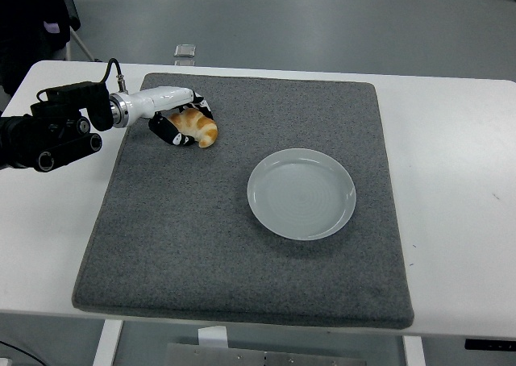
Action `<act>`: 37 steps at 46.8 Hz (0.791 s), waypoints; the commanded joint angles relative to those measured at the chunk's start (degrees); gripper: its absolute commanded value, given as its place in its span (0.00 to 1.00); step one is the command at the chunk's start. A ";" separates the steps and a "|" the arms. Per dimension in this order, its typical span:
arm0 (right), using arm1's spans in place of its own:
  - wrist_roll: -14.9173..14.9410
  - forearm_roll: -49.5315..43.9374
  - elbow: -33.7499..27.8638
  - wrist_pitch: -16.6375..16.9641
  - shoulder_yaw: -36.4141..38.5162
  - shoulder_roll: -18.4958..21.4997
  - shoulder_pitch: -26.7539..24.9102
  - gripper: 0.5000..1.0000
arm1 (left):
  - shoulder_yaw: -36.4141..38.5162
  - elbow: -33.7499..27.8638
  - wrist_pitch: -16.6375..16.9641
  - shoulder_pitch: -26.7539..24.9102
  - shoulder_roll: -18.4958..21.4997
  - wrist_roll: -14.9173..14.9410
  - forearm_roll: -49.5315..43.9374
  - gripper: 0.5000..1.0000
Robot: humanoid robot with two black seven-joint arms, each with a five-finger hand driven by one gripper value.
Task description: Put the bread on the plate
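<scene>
Head view
Landmark: I take the white plate (301, 193) as my reference; it sits empty on the grey mat (242, 245), right of the mat's middle.
Bread: I see the croissant (196, 125) up and to the left of the plate, well apart from it, lying on the mat near its far left corner.
Left hand: my left hand (179, 121) reaches in from the left edge, fingers curled around the croissant and gripping it.
Table: white table (459, 180) under the mat.
</scene>
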 commanded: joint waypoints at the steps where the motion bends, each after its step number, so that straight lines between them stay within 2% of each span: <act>1: 0.00 0.00 -0.05 0.00 0.00 0.00 0.00 0.86 | 0.00 0.00 0.17 0.00 0.00 0.00 0.90 0.00; 24: 0.00 0.00 0.04 0.00 0.00 0.00 0.00 0.86 | -0.52 0.79 2.98 -0.18 0.00 -0.26 1.35 0.00; 37: 0.00 0.00 0.04 0.00 0.00 0.00 0.00 0.86 | -1.14 -0.44 2.98 -4.04 0.79 -1.49 0.38 0.00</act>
